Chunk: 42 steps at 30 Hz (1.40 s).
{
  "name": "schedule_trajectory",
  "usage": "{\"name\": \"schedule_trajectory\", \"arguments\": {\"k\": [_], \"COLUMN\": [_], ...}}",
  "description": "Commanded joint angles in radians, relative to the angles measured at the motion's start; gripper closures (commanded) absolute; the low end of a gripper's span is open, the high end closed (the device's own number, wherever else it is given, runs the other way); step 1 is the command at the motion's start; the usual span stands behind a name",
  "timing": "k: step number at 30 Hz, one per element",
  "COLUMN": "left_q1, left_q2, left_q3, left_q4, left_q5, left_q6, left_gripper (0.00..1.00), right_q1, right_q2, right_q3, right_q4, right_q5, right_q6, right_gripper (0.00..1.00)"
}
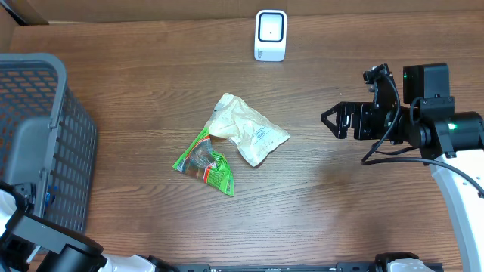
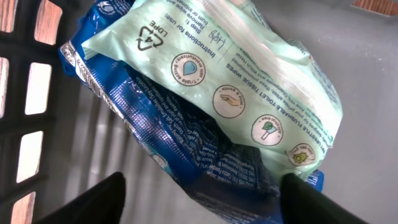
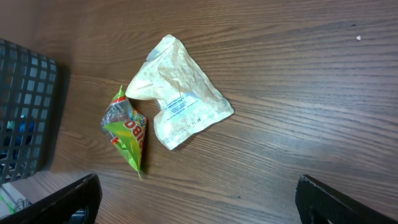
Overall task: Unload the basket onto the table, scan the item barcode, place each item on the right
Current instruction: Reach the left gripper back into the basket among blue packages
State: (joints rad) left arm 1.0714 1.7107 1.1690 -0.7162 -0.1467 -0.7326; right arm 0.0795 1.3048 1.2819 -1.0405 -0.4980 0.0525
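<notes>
Blue pack (image 2: 186,137) pickup in basket (image 1: 45,113): left gripper (image 2: 203,180) straddles it, jaws apart (right gripper (image 1: 327,119) gapes too); next, clamp, let go again.

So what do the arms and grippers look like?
Right arm: black joints, white link, green lights, a looping black cable. The right gripper is black. Left arm is black and white too; its fingers plain black.

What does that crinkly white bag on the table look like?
The white bag is a crumpled, cream-coloured packet, plastic by its sheen, with a patch of small blue print on one face. It lies slack and wrinkled on the wooden table, near the middle. One edge touches the green packet beside it. Nothing else touches it.
</notes>
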Motion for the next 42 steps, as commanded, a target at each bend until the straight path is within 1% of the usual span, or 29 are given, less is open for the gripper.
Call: {"name": "schedule_trajectory", "arguments": {"k": [1, 2, 3, 5, 6, 7, 8, 9, 11, 13, 14, 15, 16, 19, 24, 27, 31, 33, 34, 36, 37, 38, 41, 42], "left_q1": [0.008, 0.008, 0.008, 0.008, 0.008, 0.008, 0.008, 0.008, 0.008, 0.008, 0.008, 0.008, 0.007, 0.006, 0.006, 0.005, 0.004, 0.0, 0.0, 0.0, 0.0, 0.0, 0.0, 0.0], "left_q2": [-0.01, -0.006, 0.001, 0.014, 0.023, 0.025, 0.026, 0.026, 0.026, 0.02, 0.012, -0.008, -0.028, -0.117, -0.308, -0.445, -0.583, -0.631, -0.633, -0.611, -0.585, -0.567, -0.443, -0.399], "left_q3": [-0.032, -0.041, -0.044, -0.047, -0.05, -0.051, -0.051, -0.051, -0.051, -0.043, -0.038, -0.024, -0.011, 0.041, 0.101, 0.105, 0.105, 0.105, 0.104, 0.097, 0.093, 0.093, 0.093, 0.093], "left_q4": [0.015, 0.018, 0.019, 0.018, 0.015, 0.013, 0.008, -0.002, -0.024, -0.052, -0.056, -0.061, -0.061, -0.065, -0.053, -0.034, -0.035, -0.036, -0.041, -0.045, -0.048, -0.051, -0.064, -0.065], "left_q5": [-0.021, -0.021, -0.022, -0.022, -0.022, -0.022, -0.022, -0.021, -0.016, 0.028, 0.073, 0.155, 0.204, 0.322, 0.423, 0.471, 0.53, 0.511, 0.478, 0.433, 0.427, 0.427, 0.428, 0.428], "left_q6": [-0.008, -0.008, -0.008, -0.008, -0.008, -0.008, -0.007, -0.008, -0.007, 0.008, 0.045, 0.118, 0.165, 0.244, 0.258, 0.257, 0.257, 0.258, 0.257, 0.256, 0.254, 0.254, 0.255, 0.261], "left_gripper": [0.56, 0.62, 0.65, 0.69, 0.74, 0.81, 0.93, 0.95, 0.96, 0.96, 0.96, 0.96, 0.96, 0.96, 0.95, 0.96, 0.96, 0.96, 0.88, 0.51, 0.4, 0.36, 0.28, 0.23], "right_q1": [0.005, 0.005, 0.005, 0.005, 0.005, 0.005, 0.005, 0.005, 0.005, 0.005, 0.005, 0.005, 0.005, 0.005, 0.005, 0.005, 0.005, 0.005, 0.005, 0.005, 0.005, 0.005, 0.005, 0.005], "right_q2": [-0.001, -0.001, -0.001, -0.001, -0.001, -0.001, -0.001, -0.001, -0.001, -0.001, -0.001, -0.001, -0.001, -0.001, -0.001, -0.001, -0.001, -0.001, -0.001, -0.001, -0.001, -0.001, -0.001, -0.001], "right_q3": [0.013, 0.013, 0.013, 0.013, 0.013, 0.013, 0.013, 0.013, 0.013, 0.013, 0.013, 0.013, 0.013, 0.013, 0.013, 0.013, 0.013, 0.013, 0.013, 0.013, 0.013, 0.013, 0.013, 0.013], "right_q4": [0.006, 0.007, 0.007, 0.009, 0.01, 0.01, 0.01, 0.01, 0.013, 0.014, 0.014, 0.014, 0.014, 0.013, 0.014, 0.013, 0.013, 0.013, 0.013, 0.013, 0.013, 0.013, 0.013, 0.013], "right_q5": [-0.012, -0.012, -0.012, -0.012, -0.012, -0.012, -0.012, -0.012, -0.012, -0.012, -0.012, -0.012, -0.012, -0.012, -0.012, -0.012, -0.013, -0.013, -0.013, -0.013, -0.013, -0.013, -0.013, -0.013], "right_q6": [-0.001, -0.001, -0.001, -0.001, -0.001, -0.001, -0.001, -0.001, -0.001, -0.001, -0.001, -0.001, -0.001, -0.001, -0.001, -0.001, -0.001, -0.001, 0.0, 0.0, 0.0, 0.0, 0.0, -0.001], "right_gripper": [0.0, 0.0, 0.0, 0.0, 0.0, 0.0, 0.0, 0.0, 0.0, 0.0, 0.0, 0.0, 0.0, 0.0, 0.0, 0.0, 0.0, 0.0, 0.0, 0.0, 0.0, 0.0, 0.0, 0.0]}}
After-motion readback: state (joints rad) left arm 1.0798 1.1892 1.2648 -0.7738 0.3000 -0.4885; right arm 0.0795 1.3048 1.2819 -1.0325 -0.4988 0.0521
